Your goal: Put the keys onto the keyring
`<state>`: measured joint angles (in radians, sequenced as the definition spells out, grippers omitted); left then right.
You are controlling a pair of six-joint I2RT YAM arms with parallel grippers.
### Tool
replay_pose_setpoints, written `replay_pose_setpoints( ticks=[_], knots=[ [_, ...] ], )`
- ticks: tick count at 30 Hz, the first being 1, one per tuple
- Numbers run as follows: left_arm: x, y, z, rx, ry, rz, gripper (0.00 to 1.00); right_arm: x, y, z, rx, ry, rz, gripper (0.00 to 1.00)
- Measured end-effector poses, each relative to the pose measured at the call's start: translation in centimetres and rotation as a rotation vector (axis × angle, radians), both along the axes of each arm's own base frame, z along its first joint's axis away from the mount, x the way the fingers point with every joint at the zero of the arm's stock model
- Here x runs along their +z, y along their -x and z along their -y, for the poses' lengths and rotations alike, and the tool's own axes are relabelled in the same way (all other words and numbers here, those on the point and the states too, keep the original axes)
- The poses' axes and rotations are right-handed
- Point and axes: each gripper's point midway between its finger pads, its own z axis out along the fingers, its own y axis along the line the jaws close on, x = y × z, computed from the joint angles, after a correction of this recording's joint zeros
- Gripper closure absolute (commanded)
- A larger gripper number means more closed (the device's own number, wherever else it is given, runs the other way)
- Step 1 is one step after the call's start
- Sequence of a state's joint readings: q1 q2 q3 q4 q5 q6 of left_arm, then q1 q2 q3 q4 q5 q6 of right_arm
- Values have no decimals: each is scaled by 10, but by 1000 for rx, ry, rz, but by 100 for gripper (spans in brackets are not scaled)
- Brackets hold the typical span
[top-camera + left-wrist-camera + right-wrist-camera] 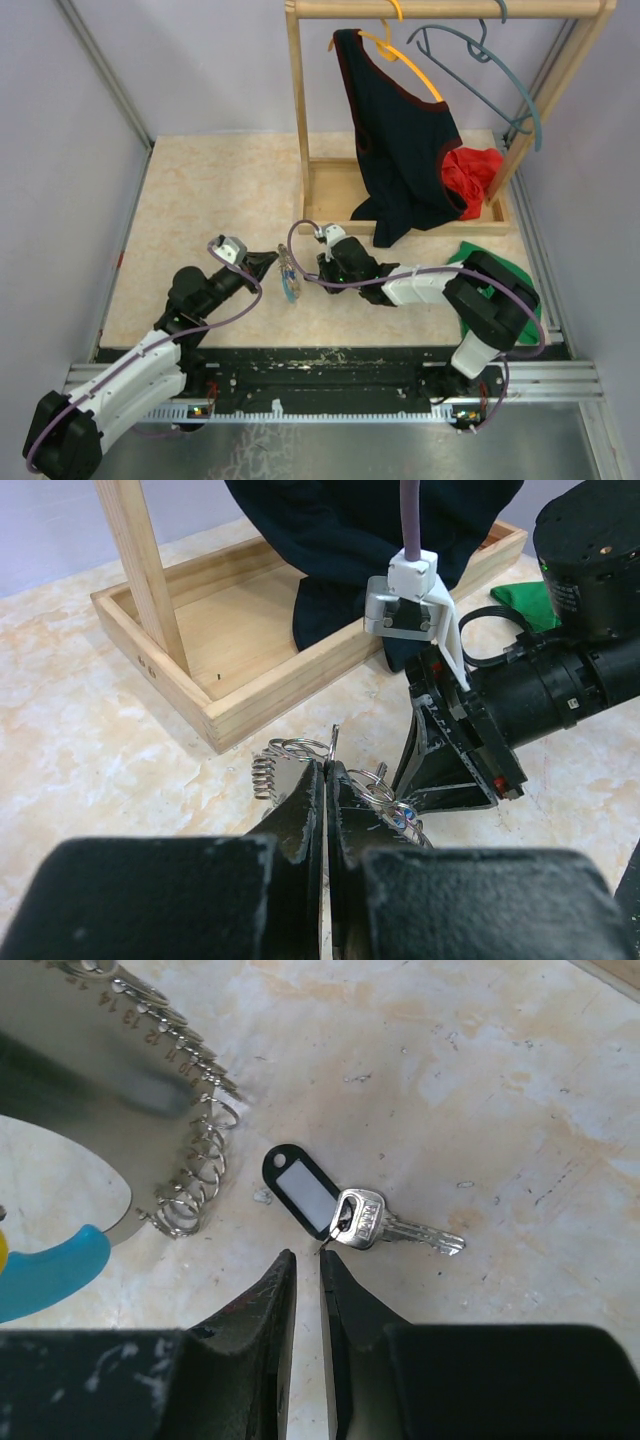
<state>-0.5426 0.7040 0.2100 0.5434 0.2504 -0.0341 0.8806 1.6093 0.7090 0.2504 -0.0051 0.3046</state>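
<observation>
Holding the keyring (190, 1175) upright in the clamped left claw (327, 770), seemingly to present its loops; poising the narrowed right claw (305, 1260) over 1 black-tagged key (365, 1218) lying on the desk (480, 1080) alongside, grip unclear.

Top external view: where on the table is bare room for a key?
Bare: far-left stretch of the table, between wall and wooden rack. Crowded: centre, where left hand, right hand and keyring cluster; green cloth at right.
</observation>
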Motion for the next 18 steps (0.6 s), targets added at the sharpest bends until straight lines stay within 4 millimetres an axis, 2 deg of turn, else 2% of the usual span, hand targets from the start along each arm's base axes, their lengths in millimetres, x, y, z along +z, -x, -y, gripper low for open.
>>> replay_pose_setpoints(
  ticks=[8, 14, 18],
  knots=[
    [0, -1, 0, 0, 0, 0, 99, -6, -10, 3, -57, 15, 22, 82],
    [-1, -1, 1, -1, 0, -1, 99, -13, -15, -3, -60, 17, 22, 81],
    [-1, -2, 1, -1, 0, -1, 99, -14, -13, -4, -60, 17, 19, 91]
  ],
)
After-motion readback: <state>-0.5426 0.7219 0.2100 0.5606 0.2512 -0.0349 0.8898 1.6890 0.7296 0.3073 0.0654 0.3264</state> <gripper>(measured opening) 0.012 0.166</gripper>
